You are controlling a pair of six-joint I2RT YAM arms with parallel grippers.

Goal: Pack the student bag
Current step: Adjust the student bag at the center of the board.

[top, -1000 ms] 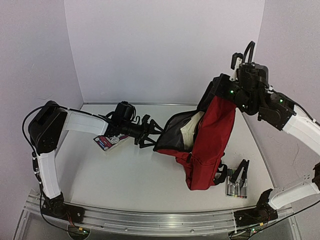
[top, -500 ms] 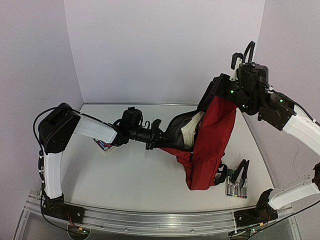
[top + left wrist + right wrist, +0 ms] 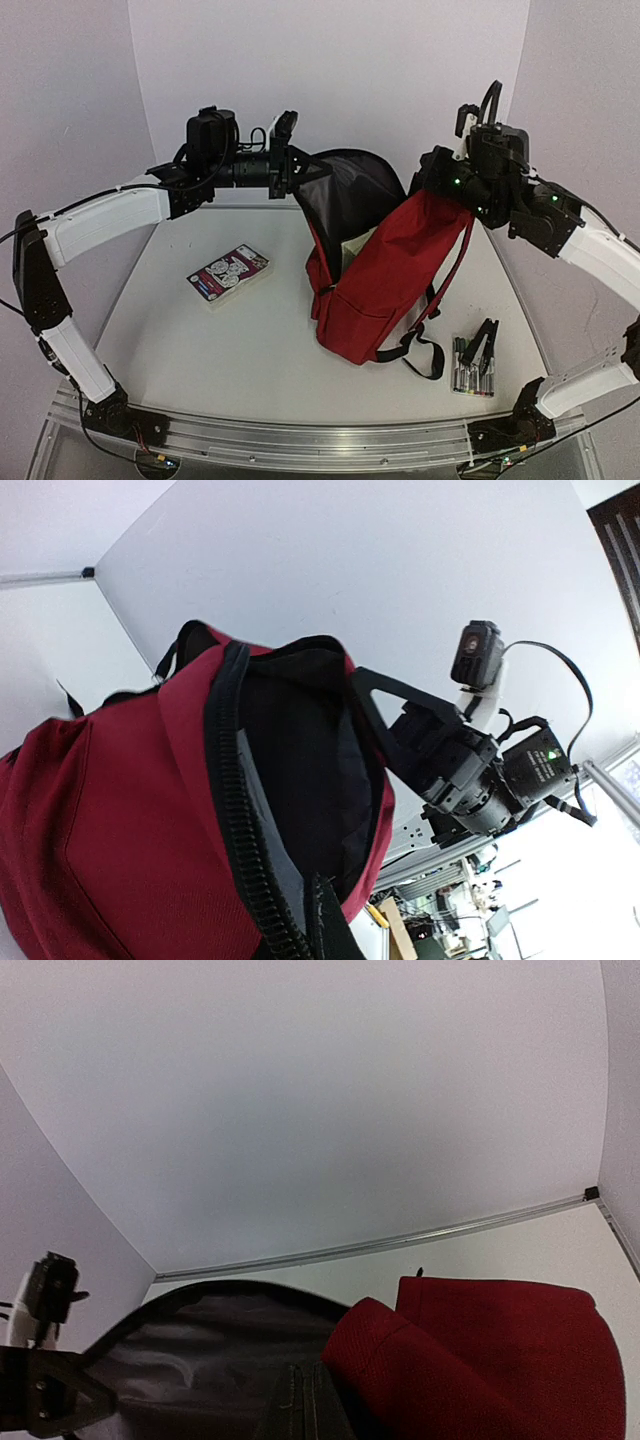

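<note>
Backpack [image 3: 375,295] strung open between our two claws, its bottom on the table [image 3: 240,350].

Nearest us, a pack of markers [image 3: 470,378] lies just beside the backpack's loose strap [image 3: 420,352], and a card box [image 3: 228,272] sits well apart on the left. Farther back, our left claw [image 3: 296,172] is clenched on the left rim of the mouth and our right claw [image 3: 433,183] is clamped on the red top edge. Fabric hides both sets of fingertips. Something pale shows inside, and we cannot tell what it is.
</note>
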